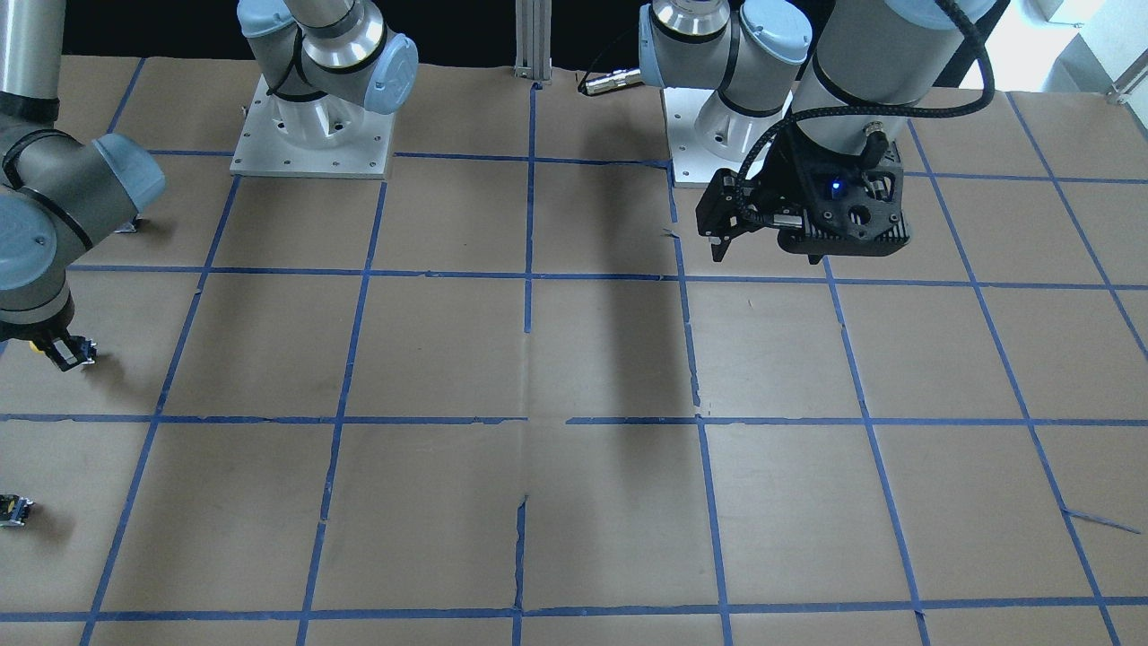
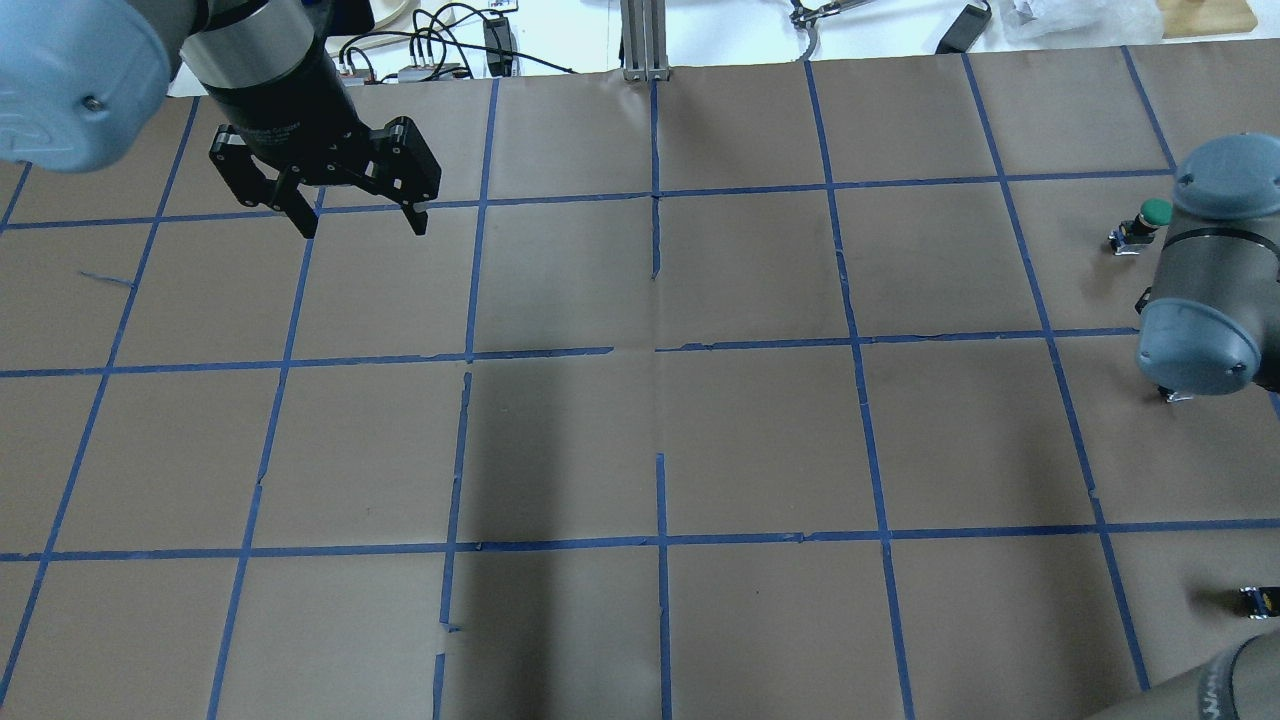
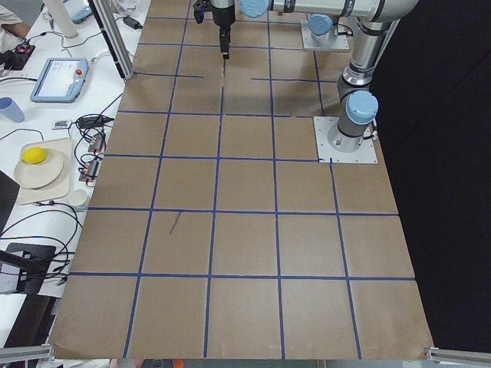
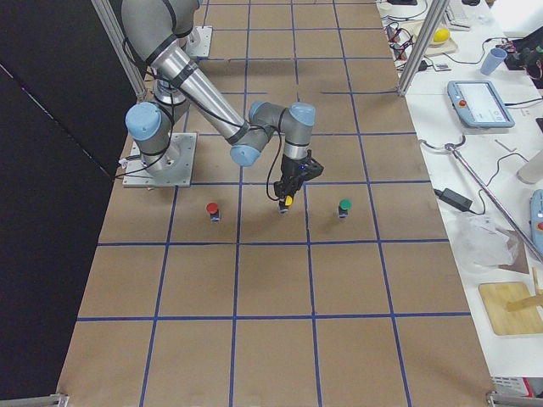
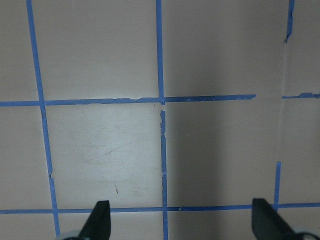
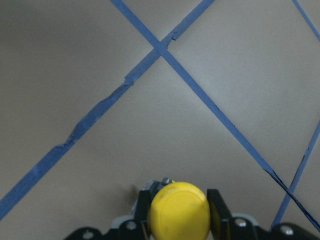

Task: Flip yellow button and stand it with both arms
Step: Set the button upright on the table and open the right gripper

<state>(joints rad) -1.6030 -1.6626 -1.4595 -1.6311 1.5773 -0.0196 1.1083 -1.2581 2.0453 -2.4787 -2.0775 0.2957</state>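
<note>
- Yellow button (image 6: 179, 210): lower centre of the right wrist view, cap facing the lens, clamped between the fingers of the right pincer (image 6: 180, 214); contact with the tabletop (image 6: 150, 110) cannot be told.
- Left pincer (image 2: 362, 226): upper left of the overhead view, spread wide, holding nothing, well apart from the button.
- Handling, judged: light, rigid, smooth domed cap likely slippery; better hold is the flat-sided body under the cap.

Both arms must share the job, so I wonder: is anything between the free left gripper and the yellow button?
Nothing visible. The right gripper grips the yellow button; the open left gripper hangs far across the brown paper. The red button and green button stand aside.
</note>
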